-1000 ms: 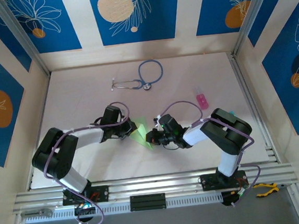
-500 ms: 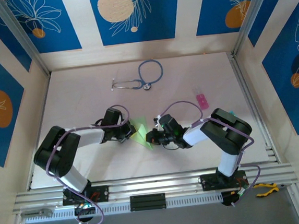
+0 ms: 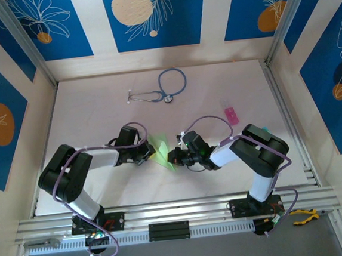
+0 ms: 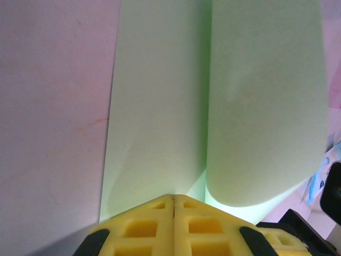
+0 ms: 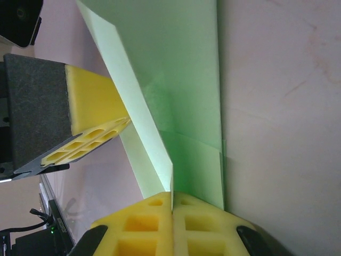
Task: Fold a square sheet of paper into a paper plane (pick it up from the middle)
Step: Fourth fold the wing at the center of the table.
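Note:
The square sheet of paper (image 3: 159,148) is pale green and lies mid-table between both arms, folded, with one flap standing up. My right gripper (image 3: 173,157) is shut on that paper; in the right wrist view the raised flap (image 5: 144,106) runs into the seam of the gripper (image 5: 172,196). My left gripper (image 3: 145,151) is shut, and its yellow fingers (image 5: 98,125) touch the flap from the other side. In the left wrist view the closed gripper (image 4: 174,198) sits on the flat layer of the paper (image 4: 157,106), and the flap (image 4: 266,101) curls up on the right.
A stethoscope (image 3: 159,90) lies at the back of the table. A small pink block (image 3: 231,115) sits to the right, beyond the right arm. A teal-and-white packet (image 4: 321,173) peeks in past the paper. Yellow-handled pliers (image 3: 303,215) rest on the front rail.
My left gripper has slid slightly toward the near left along the paper. The paper's flap stands about as high as before. The right gripper has stayed put.

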You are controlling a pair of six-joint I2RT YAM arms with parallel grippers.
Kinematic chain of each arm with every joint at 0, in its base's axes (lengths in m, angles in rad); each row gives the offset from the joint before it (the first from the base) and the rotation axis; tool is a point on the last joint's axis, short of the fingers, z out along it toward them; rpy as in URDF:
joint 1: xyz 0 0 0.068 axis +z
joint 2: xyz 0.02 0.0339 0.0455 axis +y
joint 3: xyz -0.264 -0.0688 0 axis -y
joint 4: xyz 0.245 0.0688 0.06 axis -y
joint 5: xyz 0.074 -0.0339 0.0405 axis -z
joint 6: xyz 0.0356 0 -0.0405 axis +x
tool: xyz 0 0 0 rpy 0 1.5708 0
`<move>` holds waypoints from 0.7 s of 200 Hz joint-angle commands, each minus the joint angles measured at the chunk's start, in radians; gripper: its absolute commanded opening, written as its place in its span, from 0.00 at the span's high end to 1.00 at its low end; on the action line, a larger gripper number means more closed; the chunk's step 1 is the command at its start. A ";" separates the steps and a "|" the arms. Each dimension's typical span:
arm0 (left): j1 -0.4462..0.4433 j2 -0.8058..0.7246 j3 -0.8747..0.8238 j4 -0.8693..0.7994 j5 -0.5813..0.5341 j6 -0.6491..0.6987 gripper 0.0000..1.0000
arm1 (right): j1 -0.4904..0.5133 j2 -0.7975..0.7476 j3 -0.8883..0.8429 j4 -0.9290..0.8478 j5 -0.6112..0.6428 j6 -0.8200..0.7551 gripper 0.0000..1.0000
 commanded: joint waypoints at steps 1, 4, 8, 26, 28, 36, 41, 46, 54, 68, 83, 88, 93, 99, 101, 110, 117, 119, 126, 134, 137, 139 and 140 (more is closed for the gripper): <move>-0.010 -0.008 -0.029 -0.067 -0.045 -0.012 1.00 | 0.005 -0.007 -0.017 -0.039 0.008 0.014 0.96; -0.010 -0.010 -0.029 -0.067 -0.045 -0.013 1.00 | 0.004 -0.006 -0.017 -0.038 0.009 0.018 0.96; -0.010 -0.011 -0.029 -0.068 -0.046 -0.015 1.00 | 0.004 -0.005 -0.018 -0.035 0.011 0.020 0.96; -0.012 -0.019 -0.036 -0.068 -0.054 -0.020 1.00 | 0.005 -0.001 -0.020 -0.024 0.011 0.029 0.96; -0.011 -0.020 -0.036 -0.068 -0.055 -0.021 1.00 | 0.005 0.000 -0.019 -0.025 0.011 0.030 0.96; -0.013 -0.022 -0.037 -0.066 -0.057 -0.024 1.00 | 0.006 0.003 -0.017 -0.027 0.007 0.030 0.96; -0.013 -0.024 -0.038 -0.065 -0.056 -0.025 1.00 | 0.007 0.004 -0.016 -0.026 0.007 0.033 0.96; -0.014 -0.023 -0.039 -0.064 -0.058 -0.027 1.00 | 0.008 0.005 -0.015 -0.024 0.007 0.034 0.96; -0.016 -0.028 -0.040 -0.064 -0.063 -0.030 1.00 | 0.011 0.007 -0.014 -0.022 0.006 0.036 0.96; -0.017 -0.034 -0.043 -0.066 -0.073 -0.035 1.00 | 0.015 0.009 -0.011 -0.024 0.008 0.041 0.96; -0.018 -0.037 -0.045 -0.066 -0.077 -0.035 1.00 | 0.015 0.011 -0.009 -0.023 0.007 0.038 0.96; -0.019 -0.036 -0.044 -0.066 -0.075 -0.034 1.00 | 0.017 0.013 -0.007 -0.030 0.007 0.037 0.96; -0.019 -0.035 -0.042 -0.063 -0.073 -0.031 0.99 | 0.015 0.014 -0.001 -0.038 0.005 0.035 0.96; -0.019 -0.033 -0.042 -0.057 -0.068 -0.031 0.99 | 0.016 0.017 0.002 -0.045 0.003 0.034 0.96; -0.019 -0.033 -0.043 -0.055 -0.067 -0.031 0.99 | 0.015 0.019 0.004 -0.046 0.003 0.033 0.96; -0.018 -0.033 -0.042 -0.040 -0.062 -0.030 0.98 | 0.016 0.023 0.008 -0.052 -0.001 0.033 0.96; -0.019 -0.036 -0.039 -0.039 -0.059 -0.026 0.97 | 0.015 0.029 0.010 -0.054 -0.003 0.036 0.96; -0.018 -0.038 -0.038 -0.038 -0.059 -0.024 0.97 | 0.015 0.030 0.011 -0.054 -0.002 0.036 0.96; -0.019 -0.044 -0.031 -0.037 -0.058 -0.012 0.96 | 0.015 0.034 0.010 -0.053 -0.002 0.041 0.96; -0.019 -0.053 -0.025 -0.037 -0.056 0.001 0.95 | 0.015 0.036 0.008 -0.051 -0.002 0.044 0.96; -0.019 -0.057 -0.024 -0.037 -0.056 0.008 0.95 | 0.013 0.037 0.008 -0.051 -0.002 0.045 0.96; -0.019 -0.060 -0.022 -0.037 -0.057 0.011 0.95 | 0.013 0.037 0.008 -0.051 -0.002 0.045 0.96; -0.019 -0.062 -0.022 -0.037 -0.058 0.012 0.94 | 0.013 0.037 0.008 -0.051 -0.003 0.045 0.96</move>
